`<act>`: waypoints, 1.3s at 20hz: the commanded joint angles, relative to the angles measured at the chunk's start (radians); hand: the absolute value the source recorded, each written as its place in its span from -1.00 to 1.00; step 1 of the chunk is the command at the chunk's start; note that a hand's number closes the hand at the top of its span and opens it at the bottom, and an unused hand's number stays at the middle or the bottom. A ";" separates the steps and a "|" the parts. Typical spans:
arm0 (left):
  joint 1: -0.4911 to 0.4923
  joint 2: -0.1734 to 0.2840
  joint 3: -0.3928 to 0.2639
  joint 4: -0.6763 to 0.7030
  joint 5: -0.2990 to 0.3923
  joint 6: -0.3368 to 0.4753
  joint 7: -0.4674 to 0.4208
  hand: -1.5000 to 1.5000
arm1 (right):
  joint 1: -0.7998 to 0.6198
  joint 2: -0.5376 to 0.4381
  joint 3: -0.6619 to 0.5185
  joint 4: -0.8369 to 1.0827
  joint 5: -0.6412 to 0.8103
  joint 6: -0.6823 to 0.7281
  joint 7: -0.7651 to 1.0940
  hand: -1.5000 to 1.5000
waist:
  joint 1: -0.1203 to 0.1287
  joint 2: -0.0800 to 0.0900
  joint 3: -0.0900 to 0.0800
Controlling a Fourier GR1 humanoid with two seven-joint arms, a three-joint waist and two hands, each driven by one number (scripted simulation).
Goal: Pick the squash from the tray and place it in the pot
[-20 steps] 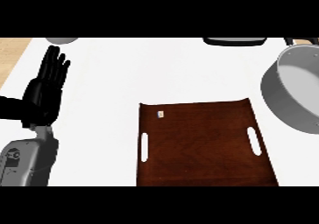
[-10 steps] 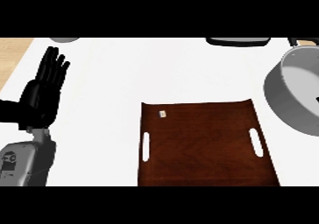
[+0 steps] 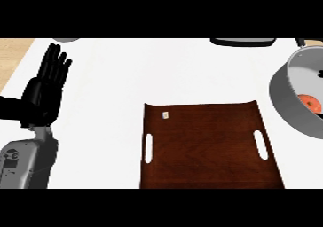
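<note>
Squash: orange, rounded, lying inside the pot at the view's 3 o'clock edge, low against the near wall of the grey interior; only part of it shows above the rim.

Pot: grey metal, round, cut off by the right edge of the view; black fingertips of the right hand show inside it above the squash.

Tray: dark brown wood, rectangular, at 6 o'clock, with a white slot handle on its left side and another on its right. A small pale tag sits near its upper left corner. Nothing else lies on it. The pot stands just beside its upper right corner.

Left hand: black, at 9 o'clock, fingers straight and pointing up toward 12 o'clock, thumb out to the side, holding nothing; resting above its grey forearm, which enters from 7 o'clock.

Right hand: black, only partly in view inside the pot at the right edge, above the squash.

Counter: white top, carrying tray and pot. A strip of light wood surface shows at 10 o'clock. A dark flat object at 1 o'clock and a grey round item at 11 o'clock are both cut off by the upper limit of the scene.
</note>
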 commanded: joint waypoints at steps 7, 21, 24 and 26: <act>0.010 -0.012 -0.009 -0.014 -0.017 0.018 0.003 0.00 | -0.109 -0.030 -0.151 0.102 -0.184 0.203 -0.057 -1.00 | -0.013 -0.007 -0.001; 0.005 -0.017 -0.011 -0.028 -0.004 0.009 0.015 0.00 | -0.040 -0.205 -0.358 0.187 -0.401 0.404 -0.022 -1.00 | 0.003 0.005 0.004; -0.010 0.001 0.013 0.037 0.000 -0.010 -0.028 0.00 | -0.015 -0.248 -0.377 0.187 -0.424 0.473 -0.029 -1.00 | -0.003 0.010 0.005; -0.009 -0.025 -0.009 0.007 -0.019 0.024 -0.006 0.00 | 0.013 -0.250 -0.388 0.185 -0.434 0.469 -0.046 -1.00 | 0.002 0.012 0.007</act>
